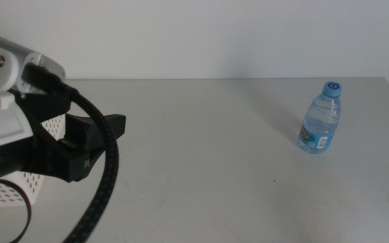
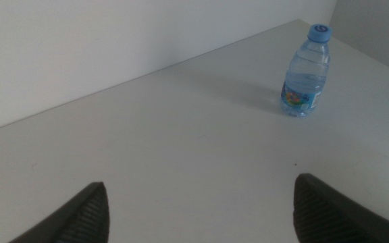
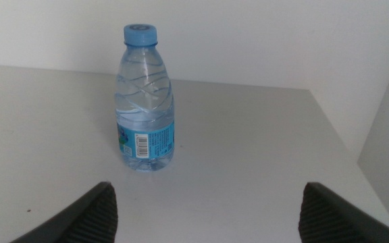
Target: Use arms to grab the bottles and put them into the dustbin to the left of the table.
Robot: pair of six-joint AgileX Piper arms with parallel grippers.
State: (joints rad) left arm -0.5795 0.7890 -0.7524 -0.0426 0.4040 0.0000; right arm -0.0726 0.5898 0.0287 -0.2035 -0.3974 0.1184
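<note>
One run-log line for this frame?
bottle: upright, far right | left gripper: open, by bin | right gripper: open, facing bottle

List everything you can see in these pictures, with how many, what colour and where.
Clear plastic water bottle with blue cap and blue label: one, upright on the table's right side, near the back wall.
White perforated plastic basket: one, at the left edge, mostly hidden behind the left arm.
Light grey flat table: one, fills the view below a white wall.
Left arm: one, black with white housing and a ribbed black cable, over the basket; left gripper open, holding nothing.
Right gripper: one, dark, open, facing the bottle; only a tip shows at the middle view's bottom right.
</note>
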